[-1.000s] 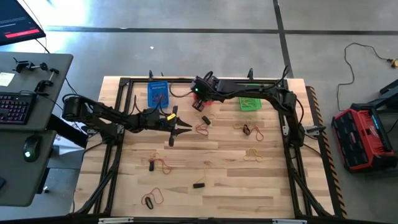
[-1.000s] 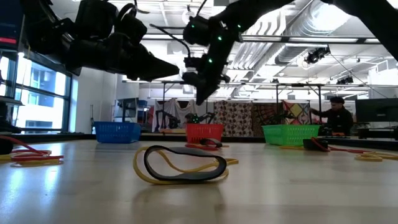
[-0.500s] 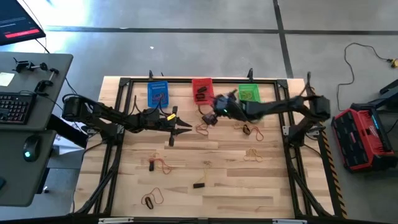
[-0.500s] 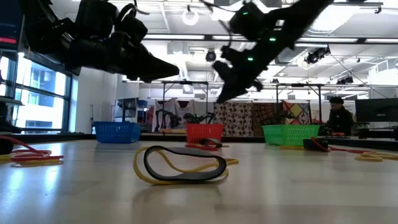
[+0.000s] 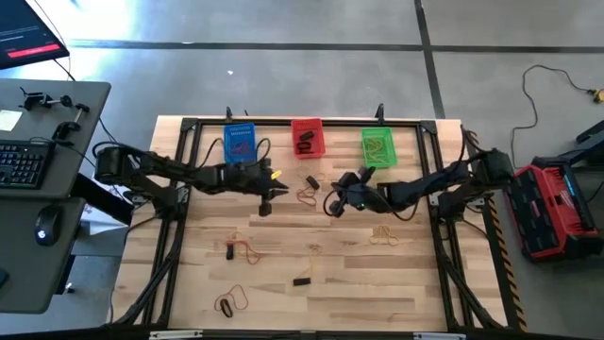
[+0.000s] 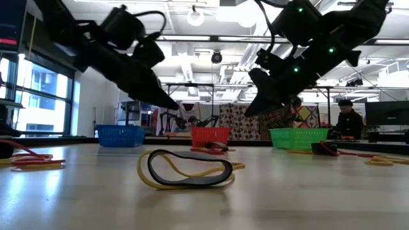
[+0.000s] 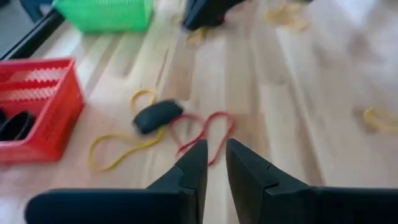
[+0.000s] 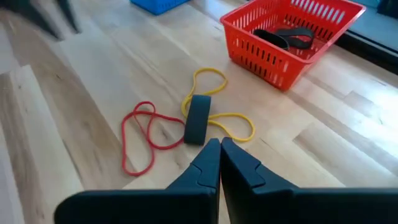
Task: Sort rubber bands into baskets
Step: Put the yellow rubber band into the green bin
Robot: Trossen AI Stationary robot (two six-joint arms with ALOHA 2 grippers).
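Black, red and yellow rubber bands (image 8: 186, 124), light and floppy, are best pinched anywhere along a loop; right gripper (image 8: 219, 149) shut empty, left gripper (image 7: 211, 155) slightly parted.

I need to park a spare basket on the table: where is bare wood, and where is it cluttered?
Bare: the near right corner of the table, and the strip between the loose black band and the yellow bands. Crowded: in front of the red basket, where the left gripper and right gripper flank a band cluster.
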